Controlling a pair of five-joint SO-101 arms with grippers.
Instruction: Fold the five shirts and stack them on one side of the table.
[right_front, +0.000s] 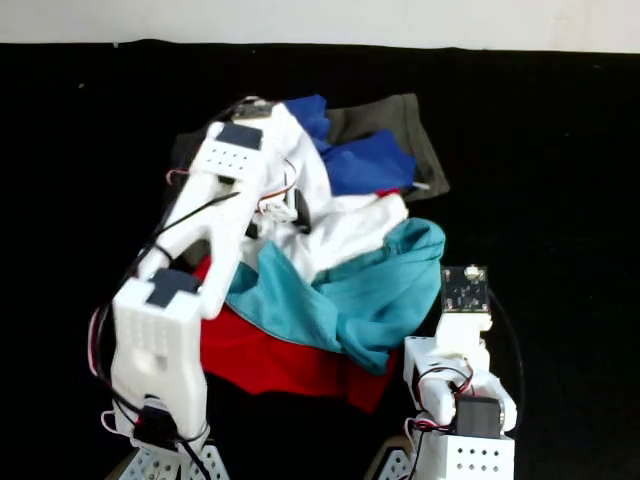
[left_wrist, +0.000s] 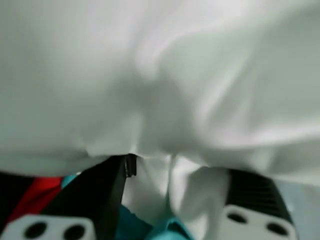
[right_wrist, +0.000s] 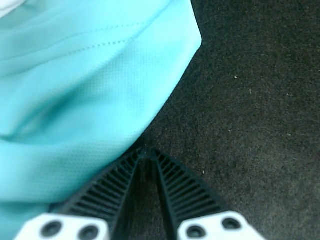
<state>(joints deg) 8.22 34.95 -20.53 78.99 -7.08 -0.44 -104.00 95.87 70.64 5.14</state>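
Five shirts lie in a heap mid-table: a white shirt (right_front: 345, 225), a blue shirt (right_front: 365, 160), a dark grey shirt (right_front: 395, 125), a teal shirt (right_front: 370, 290) and a red shirt (right_front: 260, 355) underneath. My left gripper (right_front: 290, 210) sits on top of the heap, closing on a bunch of the white shirt (left_wrist: 165, 90), which hides its tips (left_wrist: 170, 165). My right arm (right_front: 455, 350) is folded back near the front edge. Its gripper (right_wrist: 146, 152) is shut, with the tips at the hem of the teal shirt (right_wrist: 85, 95) and no cloth visibly between them.
The black table (right_front: 560, 150) is bare to the right, left and far side of the heap. The left arm's body (right_front: 160, 340) stands over the red shirt's left edge.
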